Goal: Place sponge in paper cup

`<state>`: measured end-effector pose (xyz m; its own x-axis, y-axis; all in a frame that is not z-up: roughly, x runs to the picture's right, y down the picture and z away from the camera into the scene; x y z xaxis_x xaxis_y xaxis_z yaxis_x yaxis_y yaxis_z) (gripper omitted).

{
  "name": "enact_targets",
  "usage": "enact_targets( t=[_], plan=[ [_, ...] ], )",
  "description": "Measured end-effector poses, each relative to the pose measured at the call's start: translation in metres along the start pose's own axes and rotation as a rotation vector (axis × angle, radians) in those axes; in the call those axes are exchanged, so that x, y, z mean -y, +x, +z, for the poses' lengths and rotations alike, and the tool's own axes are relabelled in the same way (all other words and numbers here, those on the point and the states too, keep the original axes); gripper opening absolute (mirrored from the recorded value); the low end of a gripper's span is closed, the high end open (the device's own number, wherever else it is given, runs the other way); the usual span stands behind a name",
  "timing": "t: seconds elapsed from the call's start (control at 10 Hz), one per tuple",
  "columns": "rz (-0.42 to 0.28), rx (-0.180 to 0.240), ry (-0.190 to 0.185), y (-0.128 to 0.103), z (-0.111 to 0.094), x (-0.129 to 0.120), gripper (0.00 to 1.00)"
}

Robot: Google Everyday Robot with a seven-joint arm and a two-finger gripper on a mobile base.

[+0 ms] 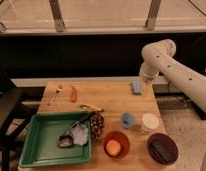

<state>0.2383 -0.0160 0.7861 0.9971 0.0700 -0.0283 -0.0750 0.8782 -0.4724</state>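
The light-blue sponge lies flat on the wooden table near its far right edge. The white paper cup stands upright nearer the front right, well apart from the sponge. My gripper is at the end of the white arm, which reaches in from the right. It hangs above and behind the sponge. Whether it touches the sponge cannot be told.
A small blue cup stands left of the paper cup. An orange bowl with a fruit and a dark bowl sit at the front. A green tray, grapes, a fork and a carrot lie left.
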Motion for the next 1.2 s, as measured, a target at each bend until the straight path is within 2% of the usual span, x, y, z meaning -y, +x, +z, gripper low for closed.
enact_targets(
  t=[0.3, 0.4, 0.8, 0.9, 1.2],
  plan=[
    [0.018, 0.005, -0.001, 0.004, 0.002, 0.002, 0.80],
    [0.033, 0.013, -0.006, 0.005, 0.011, 0.003, 0.80],
    [0.069, 0.058, 0.001, 0.005, 0.058, 0.013, 0.80],
    [0.073, 0.064, 0.002, 0.007, 0.067, 0.014, 0.80],
    [0.063, 0.097, 0.010, 0.005, 0.110, 0.021, 0.80]
  ],
)
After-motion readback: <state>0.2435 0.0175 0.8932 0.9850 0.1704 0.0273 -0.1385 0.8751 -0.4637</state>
